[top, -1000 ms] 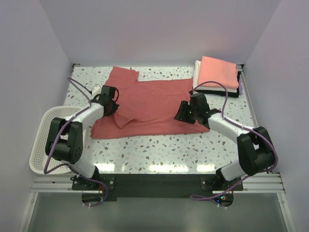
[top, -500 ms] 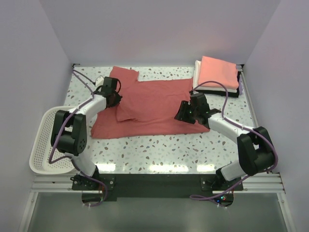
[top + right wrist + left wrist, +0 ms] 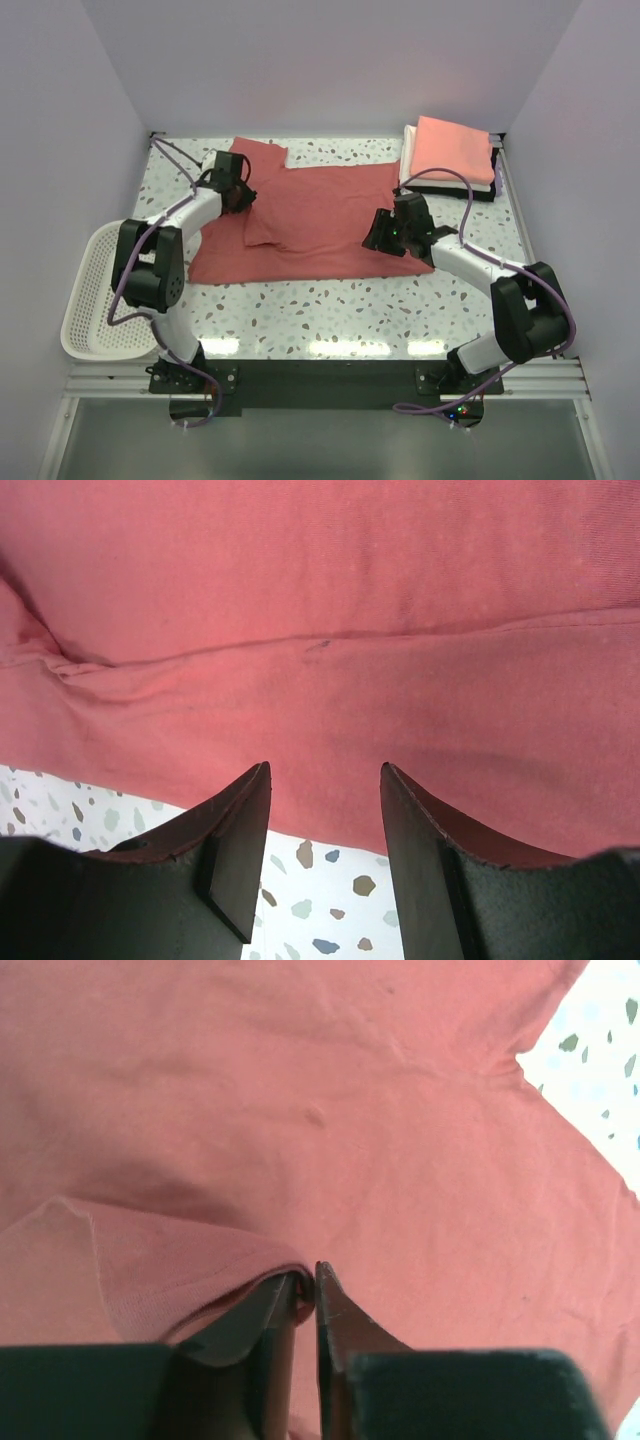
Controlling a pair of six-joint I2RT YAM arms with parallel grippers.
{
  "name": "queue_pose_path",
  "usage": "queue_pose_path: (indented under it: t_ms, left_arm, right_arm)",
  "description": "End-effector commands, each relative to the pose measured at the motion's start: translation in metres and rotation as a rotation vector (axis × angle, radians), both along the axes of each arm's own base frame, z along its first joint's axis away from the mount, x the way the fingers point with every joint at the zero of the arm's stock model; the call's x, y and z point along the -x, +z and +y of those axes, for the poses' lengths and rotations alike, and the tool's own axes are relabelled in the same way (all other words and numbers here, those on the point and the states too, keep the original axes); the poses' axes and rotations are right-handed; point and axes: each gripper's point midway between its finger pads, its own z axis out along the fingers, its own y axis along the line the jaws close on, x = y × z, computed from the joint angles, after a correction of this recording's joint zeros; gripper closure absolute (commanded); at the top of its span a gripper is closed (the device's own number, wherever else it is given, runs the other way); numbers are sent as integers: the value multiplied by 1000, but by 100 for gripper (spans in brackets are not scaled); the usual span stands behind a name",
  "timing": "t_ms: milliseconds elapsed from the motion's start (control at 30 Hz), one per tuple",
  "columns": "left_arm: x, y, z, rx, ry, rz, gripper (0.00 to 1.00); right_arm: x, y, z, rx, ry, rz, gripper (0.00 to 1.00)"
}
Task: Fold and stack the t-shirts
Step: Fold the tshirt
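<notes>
A brick-red t-shirt (image 3: 320, 215) lies spread across the table's middle, its left part folded over onto itself. My left gripper (image 3: 238, 192) sits low on the shirt's far left. In the left wrist view its fingertips (image 3: 306, 1285) stand a sliver apart with the folded hem of the t-shirt (image 3: 350, 1110) pinched between them. My right gripper (image 3: 378, 236) hovers at the shirt's near right edge. It is open (image 3: 325, 780) and nothing is between its fingers, which frame the t-shirt's hem (image 3: 330, 580) and the speckled table. Folded t-shirts (image 3: 452, 155) are stacked at the back right, salmon-pink on top.
A white mesh basket (image 3: 90, 300) stands at the table's left near corner, beside the left arm. Speckled tabletop (image 3: 330, 300) shows in front of the shirt. Walls close in the table at the back and on both sides.
My left gripper has moved away from me, dragging the shirt's folded left part with it. The right arm has stayed still.
</notes>
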Motion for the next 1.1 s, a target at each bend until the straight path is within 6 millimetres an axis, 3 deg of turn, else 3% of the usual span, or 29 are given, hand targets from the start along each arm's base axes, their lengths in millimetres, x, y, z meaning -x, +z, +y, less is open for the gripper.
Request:
queue_pose_path:
  t_ms: [0, 33, 67, 133, 267, 333, 367, 400, 433, 533, 667, 733, 800, 833, 867, 1000, 1067]
  left_arm:
    - [-27, 16, -10, 27, -60, -72, 75]
    - [-30, 18, -12, 37, -72, -79, 70]
    - [-32, 16, -13, 42, -79, -81, 59]
    - [-32, 15, -8, 43, -70, -70, 48]
    - [-21, 25, 8, 31, -14, -74, 40]
    - [-7, 23, 18, 23, 19, -67, 36]
    - [1, 34, 23, 31, 51, -80, 36]
    - [12, 30, 29, 19, 76, -60, 35]
    - [19, 31, 38, -8, 117, -51, 34]
    - [65, 18, 58, -61, 211, 59, 32]
    - [103, 18, 76, -102, 272, 75, 32]
    - [123, 11, 85, -116, 297, 94, 36]
    - [138, -1, 91, -127, 296, 128, 40]
    - [141, -3, 92, -134, 293, 131, 49]
    - [145, -7, 93, -143, 293, 140, 53]
    - [156, -28, 94, -159, 276, 193, 81]
    - [157, -33, 94, -162, 271, 210, 87]
  right_arm:
    - [-8, 9, 4, -7, 17, -59, 48]
    - [-8, 10, 5, -10, 21, -61, 48]
    - [-8, 12, 5, -13, 26, -67, 48]
    - [-8, 14, 7, -16, 37, -73, 47]
    - [-13, 30, 21, -28, 93, -134, 46]
    - [-17, 46, 43, -16, 148, -188, 45]
    - [-10, 51, 63, 9, 218, -217, 45]
    - [-10, 45, 74, 35, 249, -218, 45]
    - [-18, 59, 87, 45, 269, -263, 45]
    - [-15, 61, 135, 92, 404, -319, 46]
    - [-3, 54, 199, 157, 557, -393, 46]
    - [-3, 59, 226, 120, 603, -415, 48]
    - [2, 35, 247, 118, 641, -375, 51]
    - [1, 38, 257, 93, 653, -377, 52]
    - [5, 24, 266, 79, 675, -347, 54]
    - [2, 17, 288, 46, 697, -349, 56]
    - [0, 9, 291, 62, 702, -335, 57]
